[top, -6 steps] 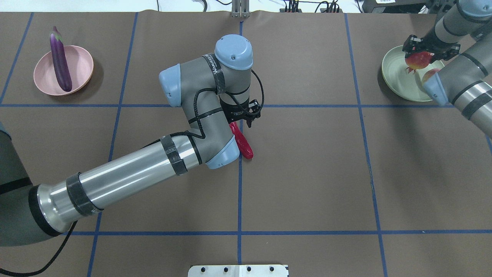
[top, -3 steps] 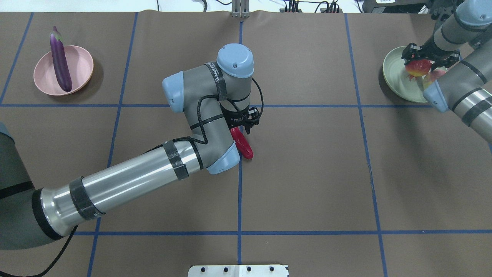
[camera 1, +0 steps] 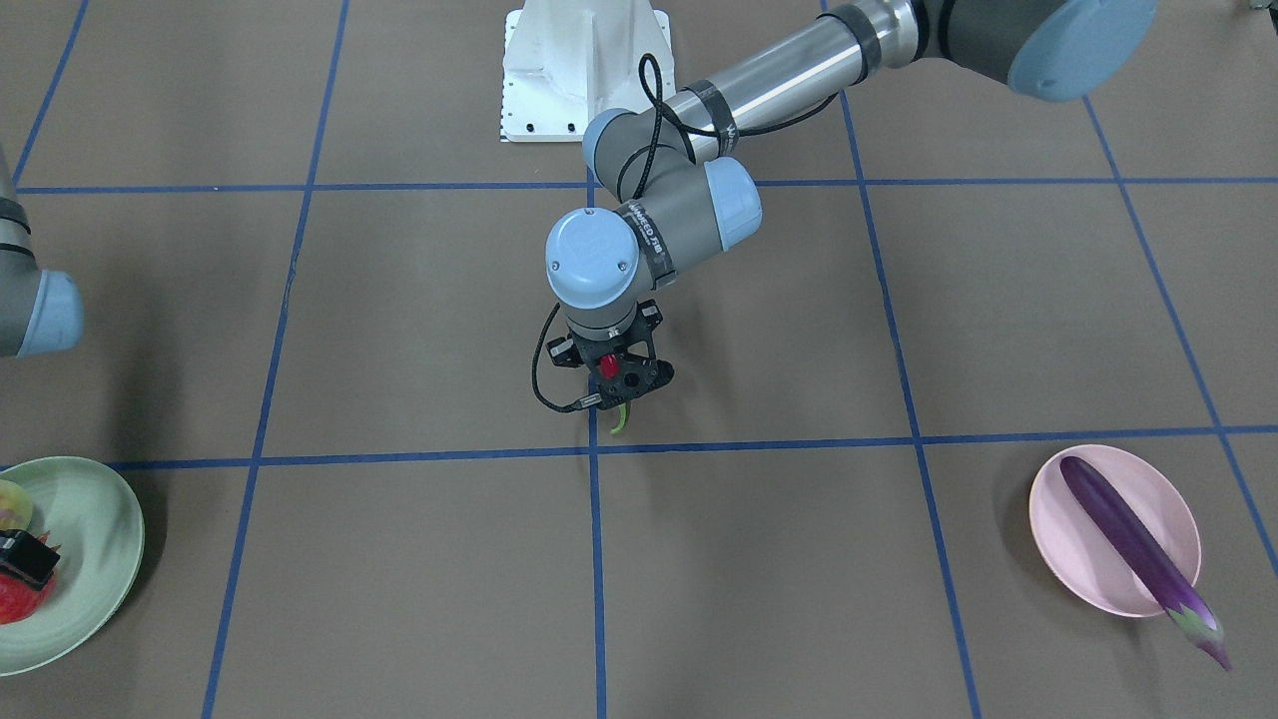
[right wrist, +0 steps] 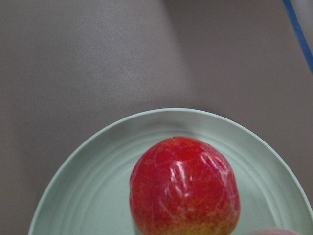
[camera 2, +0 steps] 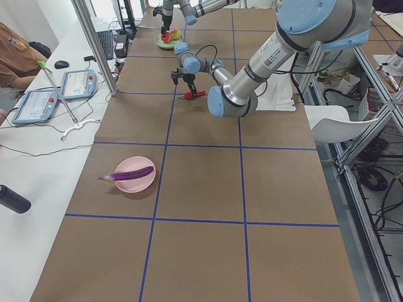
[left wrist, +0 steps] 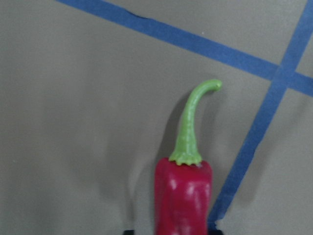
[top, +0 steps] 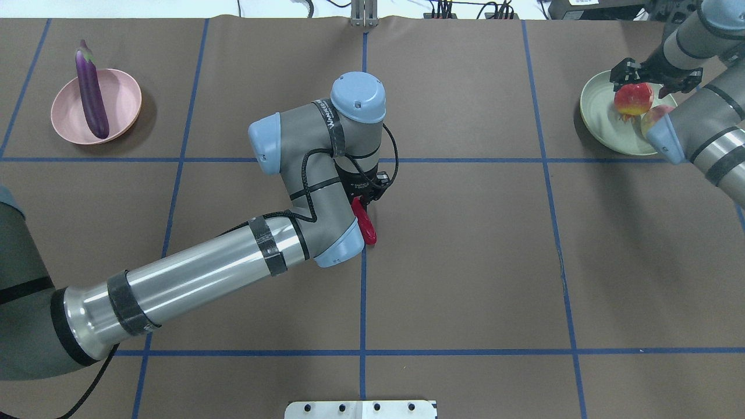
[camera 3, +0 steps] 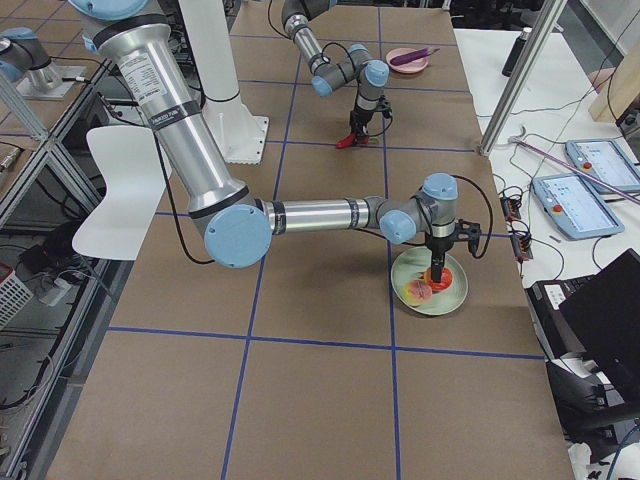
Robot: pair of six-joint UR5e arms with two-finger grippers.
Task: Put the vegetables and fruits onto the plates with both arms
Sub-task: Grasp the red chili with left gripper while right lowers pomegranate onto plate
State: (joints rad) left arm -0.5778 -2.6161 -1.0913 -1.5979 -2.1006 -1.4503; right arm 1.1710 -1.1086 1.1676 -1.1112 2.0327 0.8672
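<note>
**benchrat:** ok, what's going on closest to the robot?

**ur5_fan:** The left arm [top: 204, 270] reaches out to the middle of the tabletop [top: 465, 262]. The left claw [top: 366, 198] is closing on the red chili [top: 366, 224], up near the stem end. The curly green stem pokes out past the fingers on the far side, and the red body trails back toward the base. The whole chili sits right by a blue tape line [top: 362, 302]. I honestly can't tell whether it's touching the surface or not.

**benchrat:** and further out?

**ur5_fan:** Far edge, on the robot's left, there's the pink plate [top: 119, 96]. The eggplant [top: 92, 96] lies across it, with its cap end hanging over the far rim. Far edge on the robot's right is the mint green plate [top: 599, 116]. The pomegranate [top: 633, 99] sits on it, with the peach [top: 652, 116] just beside it on the same plate, half hidden behind the right arm [top: 707, 145]. The right claw [top: 651, 75] hovers over the pomegranate with its fingers spread apart, gripping nothing.
</note>
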